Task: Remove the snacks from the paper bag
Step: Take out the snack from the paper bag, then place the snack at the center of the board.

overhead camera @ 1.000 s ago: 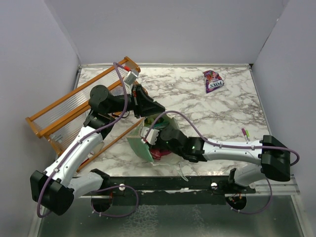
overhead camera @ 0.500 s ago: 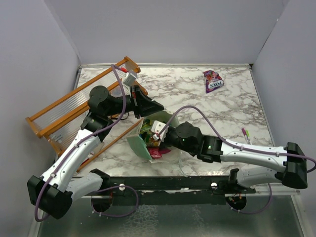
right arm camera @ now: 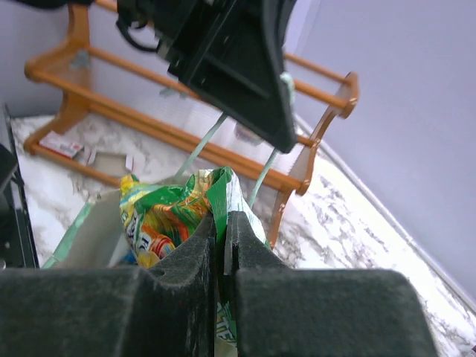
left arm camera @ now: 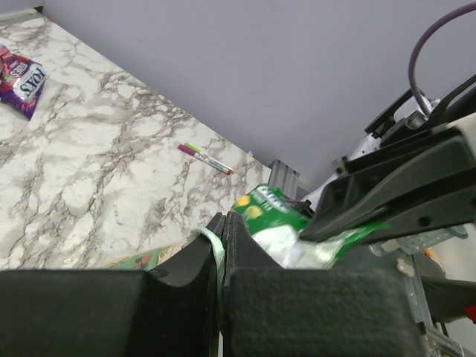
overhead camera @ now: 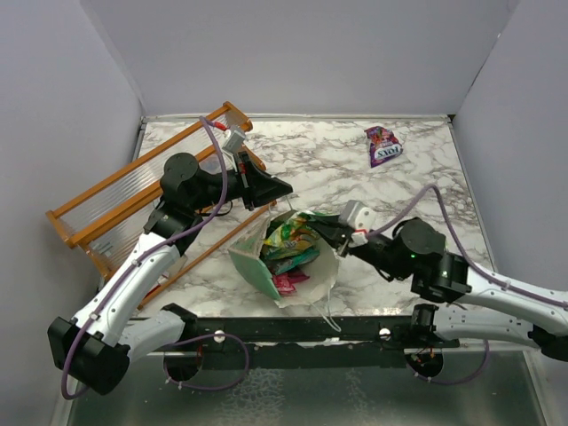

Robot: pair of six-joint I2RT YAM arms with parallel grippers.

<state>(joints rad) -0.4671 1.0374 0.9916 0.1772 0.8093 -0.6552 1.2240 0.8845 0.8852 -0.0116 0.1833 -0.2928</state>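
From above, the tall mint-green paper bag (overhead camera: pixel 253 266) gapes open. The left gripper (overhead camera: pixel 287 190) pinches the bag's far handle, apparently to hold the mouth wide. At the bag's right rim, the right gripper (overhead camera: pixel 335 232) holds a crinkly green foil packet (overhead camera: pixel 293 235) just over the mouth.

Left wrist: the left gripper (left arm camera: pixel 221 223) is closed tight on a mint strip of the bag (left arm camera: pixel 213 249).

Right wrist: the right gripper (right arm camera: pixel 222 220) is clamped on the green packet's (right arm camera: pixel 167 212) edge, seemingly ready to lift it out.

Soft, even light comes from overhead, and the marble table (overhead camera: pixel 355 177) looks bright and matte. Just a faint, soft shadow hugs the paper bag (overhead camera: pixel 253 266). Top view's crisp right to the edges. On the wrist views, the left gripper (left arm camera: pixel 222 222) and right gripper (right arm camera: pixel 223 221) loom dark and blurry up close. The green packet (right arm camera: pixel 167 212) shows a little foil sheen.
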